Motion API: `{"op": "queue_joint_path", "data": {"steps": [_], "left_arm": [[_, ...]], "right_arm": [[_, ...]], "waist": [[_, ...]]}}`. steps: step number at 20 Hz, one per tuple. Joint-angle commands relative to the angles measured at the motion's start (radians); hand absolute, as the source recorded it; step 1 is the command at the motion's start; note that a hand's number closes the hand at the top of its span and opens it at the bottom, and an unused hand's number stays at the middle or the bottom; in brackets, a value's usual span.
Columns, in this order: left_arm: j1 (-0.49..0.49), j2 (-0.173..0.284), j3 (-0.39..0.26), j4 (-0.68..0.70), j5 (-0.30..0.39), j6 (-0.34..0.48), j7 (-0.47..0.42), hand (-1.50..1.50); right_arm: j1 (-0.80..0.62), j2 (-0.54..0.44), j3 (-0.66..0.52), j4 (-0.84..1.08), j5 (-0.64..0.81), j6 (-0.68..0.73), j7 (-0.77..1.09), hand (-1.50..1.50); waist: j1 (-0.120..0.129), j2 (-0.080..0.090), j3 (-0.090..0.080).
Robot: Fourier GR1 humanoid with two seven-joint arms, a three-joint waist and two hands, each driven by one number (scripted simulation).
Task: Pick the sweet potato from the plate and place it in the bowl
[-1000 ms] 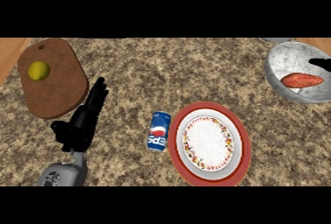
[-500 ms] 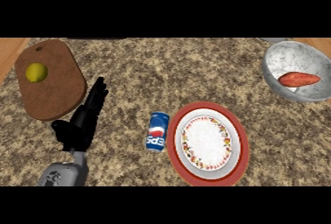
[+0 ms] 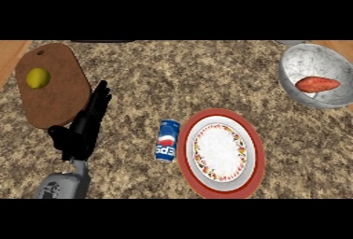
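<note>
potato (image 3: 318, 84) in bowl (image 3: 301, 65), upper right | plate (image 3: 221, 186) bare, can (image 3: 167, 147) touching its left rim | left hand (image 3: 86, 128) resting, fingers straight, holding nothing | right hand out of view | step: looks placed; just retreat clear of bowl

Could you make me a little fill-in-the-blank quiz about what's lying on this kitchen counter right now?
1. The sweet potato lies in the ____.
2. The blue can lies on its side just left of the ____.
3. The yellow lemon sits on the wooden ____.
4. The left hand holds nothing; its fingers are ____.

Missing words: bowl; plate; cutting board; straight.
</note>
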Motion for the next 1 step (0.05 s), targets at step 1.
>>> {"op": "queue_joint_path", "data": {"steps": [1], "left_arm": [[0.061,0.010,0.004,-0.024,0.001,-0.024,-0.031,0.00]], "right_arm": [[0.055,0.009,0.019,-0.093,-0.032,0.030,0.035,-1.50]], "waist": [[0.000,-0.002,-0.001]]}}
